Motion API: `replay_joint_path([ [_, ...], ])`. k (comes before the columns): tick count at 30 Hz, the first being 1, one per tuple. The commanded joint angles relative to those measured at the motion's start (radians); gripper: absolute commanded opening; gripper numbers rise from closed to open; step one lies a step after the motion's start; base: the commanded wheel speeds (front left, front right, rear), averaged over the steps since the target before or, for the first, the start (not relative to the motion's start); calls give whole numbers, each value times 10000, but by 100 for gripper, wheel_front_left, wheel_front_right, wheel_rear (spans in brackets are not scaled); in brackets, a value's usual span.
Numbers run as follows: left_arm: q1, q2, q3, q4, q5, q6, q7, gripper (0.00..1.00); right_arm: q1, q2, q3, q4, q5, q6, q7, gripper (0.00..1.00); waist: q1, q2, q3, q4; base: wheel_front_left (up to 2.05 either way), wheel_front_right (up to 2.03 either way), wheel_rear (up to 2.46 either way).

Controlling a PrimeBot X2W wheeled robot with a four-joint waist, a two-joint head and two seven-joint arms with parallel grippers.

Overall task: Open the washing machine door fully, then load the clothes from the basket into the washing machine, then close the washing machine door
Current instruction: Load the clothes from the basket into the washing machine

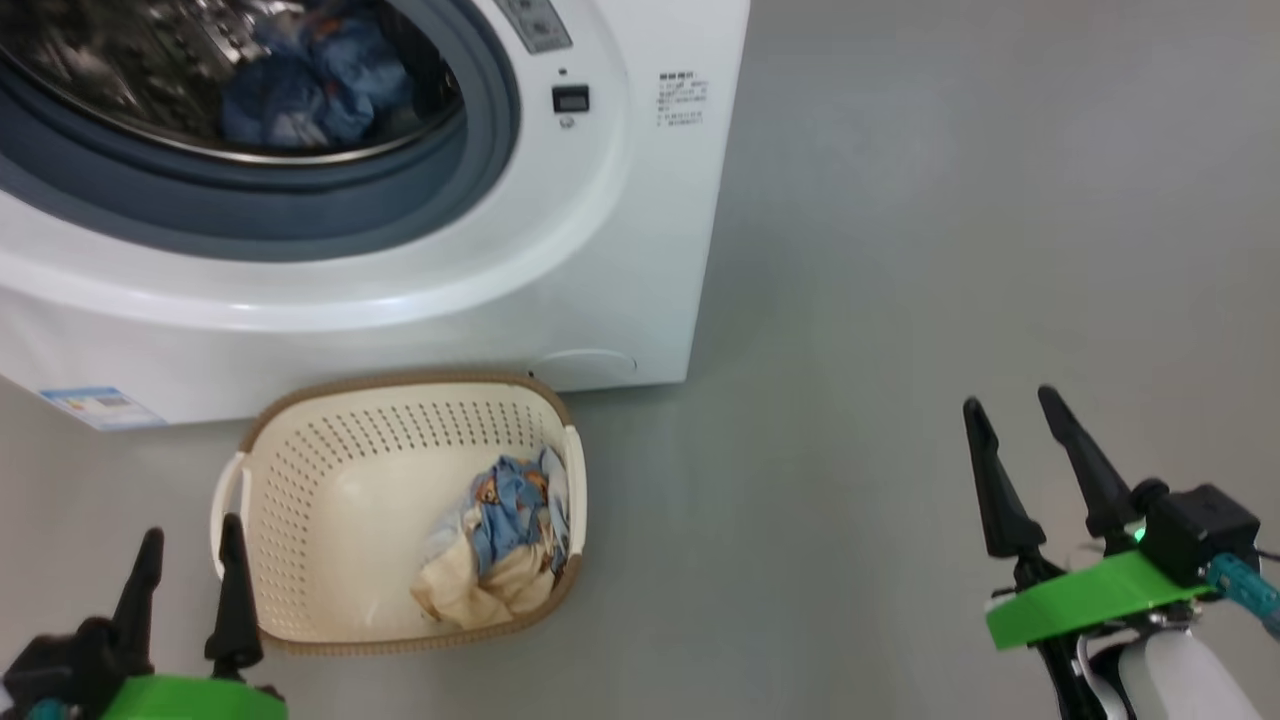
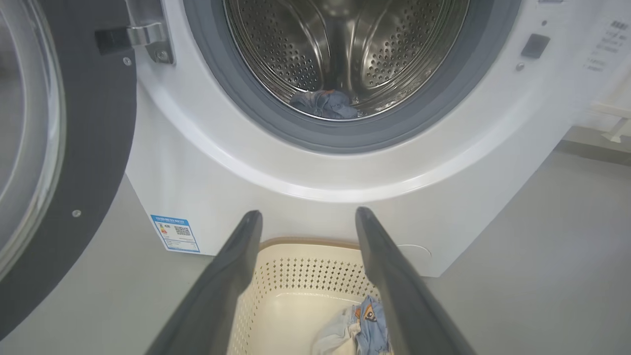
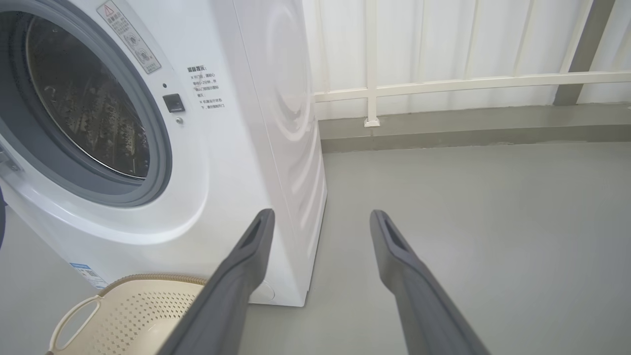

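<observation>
With left gripper [image 1: 192, 528] and right gripper [image 1: 1008, 400] spread wide, empty, the clothes [image 1: 500, 540] heaped at lower centre against the basket [image 1: 340, 470] could be half-caught and dropped.

Washing machine door [image 2: 98, 148] runs off the left edge here. Blue label sticker [image 2: 175, 233]: print too small to read. One finger [image 2: 404, 296] of my left gripper [image 2: 308, 213] covers part of the clothes [image 2: 362, 320], and the basket [image 2: 296, 276] is cut off at the bottom.
</observation>
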Motion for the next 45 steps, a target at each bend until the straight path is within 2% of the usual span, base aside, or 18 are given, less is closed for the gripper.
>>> replay_joint_path([
  [1,-506,335,179,46,-129,4,-65,100,-404,-34,207,-297,-84,44,-80,100,-1,0,842,-173,0,0,0],
  [14,-2491,1102,-1636,2373,-852,4,-65,100,-1857,508,456,-419,-285,44,-80,100,-1,0,2746,-662,0,0,0],
  [25,-4426,1998,-3832,4557,-1684,4,-65,100,-2720,827,969,-523,-339,44,-80,100,-1,0,4136,-1302,0,0,0],
  [45,-6502,3546,-6929,6119,-3690,4,-65,100,-3038,961,1476,-966,8,44,-80,100,-1,0,5857,-2467,0,0,0],
])
